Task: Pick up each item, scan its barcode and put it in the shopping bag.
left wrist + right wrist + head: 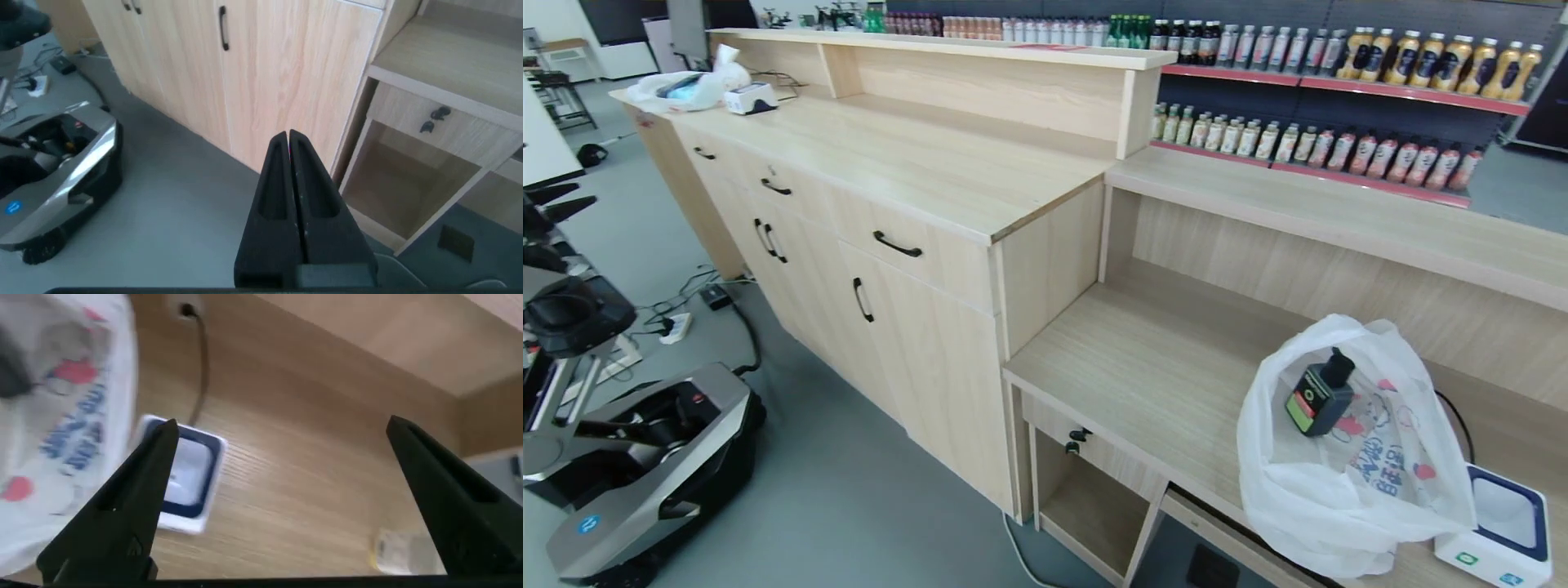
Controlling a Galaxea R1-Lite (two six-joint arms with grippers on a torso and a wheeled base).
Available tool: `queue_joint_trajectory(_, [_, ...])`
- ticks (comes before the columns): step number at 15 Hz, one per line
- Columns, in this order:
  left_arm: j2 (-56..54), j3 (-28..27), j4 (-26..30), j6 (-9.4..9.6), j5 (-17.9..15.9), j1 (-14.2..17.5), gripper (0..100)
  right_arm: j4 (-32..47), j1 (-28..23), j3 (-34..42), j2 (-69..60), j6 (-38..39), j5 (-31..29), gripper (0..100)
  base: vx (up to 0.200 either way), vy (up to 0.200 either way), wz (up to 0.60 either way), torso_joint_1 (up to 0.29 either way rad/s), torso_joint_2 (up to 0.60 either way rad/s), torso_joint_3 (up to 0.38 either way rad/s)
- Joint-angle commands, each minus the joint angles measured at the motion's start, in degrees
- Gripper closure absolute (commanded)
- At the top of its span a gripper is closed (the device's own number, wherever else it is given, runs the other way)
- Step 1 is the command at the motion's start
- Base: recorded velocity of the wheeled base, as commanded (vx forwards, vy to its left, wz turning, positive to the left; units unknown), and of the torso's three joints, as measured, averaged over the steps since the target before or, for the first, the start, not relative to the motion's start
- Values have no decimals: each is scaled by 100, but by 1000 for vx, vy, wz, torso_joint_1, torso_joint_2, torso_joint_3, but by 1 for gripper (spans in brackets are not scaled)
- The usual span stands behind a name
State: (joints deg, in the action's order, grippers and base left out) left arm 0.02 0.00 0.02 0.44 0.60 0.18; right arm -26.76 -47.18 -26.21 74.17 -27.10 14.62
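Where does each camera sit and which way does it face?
Head view: from the robot's head, down onto wooden counter, shopping bag, scanner.
Left wrist view: behind the shut left hand, facing cabinet doors and floor.
Right wrist view: behind the open right hand, above the counter.
Shared: head and right wrist show shopping bag, scanner.

shopping bag (1347,490): white and half see-through, printed with red hearts and blue lettering
item in the bag (1319,396): black, with a green label carrying a red and white mark
scanner (1503,523): white body, dark blue frame round a pale window, small green and blue marks on the front
table (1160,367): pale wood grain in long streaks
cupboard handles (897,244): black
cable (203,367): black
left end effector (288,139): matte black
right end effector (282,429): matte black
floor (833,490): plain grey
shelf edges (1339,82): red against dark back panels
bottles (1445,61): orange-yellow with white caps on the top shelf
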Motion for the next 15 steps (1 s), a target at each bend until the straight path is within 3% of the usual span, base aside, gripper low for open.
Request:
queue_joint_trajectory(1, [-2, 0, -2, 0, 2, 8, 100, 30, -573, 63, -60, -6, -240, 0, 0, 0, -600, 12, 2, 2])
queue_joint_trajectory(3, [-2, 0, -2, 0, 2, 8, 100, 83, -942, 72, 230, -6, -468, 0, 0, 0, -600, 5, 5, 2])
queue_joint_trajectory(7, [-2, 0, -2, 0, 2, 8, 100, -427, -1012, 81, 863, 73, -468, 0, 0, 0, -600, 2, 0, -2])
queue_joint_trajectory(9, [-2, 0, -2, 0, 2, 8, 100, -717, -1012, 37, 1197, 847, -389, 0, 0, 0, 0, 0, 0, 0])
queue_joint_trajectory(11, [-2, 0, -2, 0, 2, 8, 100, -796, -1012, 19, 1601, 1339, 94, 0, 0, 0, 0, 0, 0, 0])
queue_joint_trajectory(15, [-2, 0, -2, 0, 2, 8, 100, -1332, -1012, -77, 2392, 1277, 1052, 0, 0, 0, 0, 0, 0, 0])
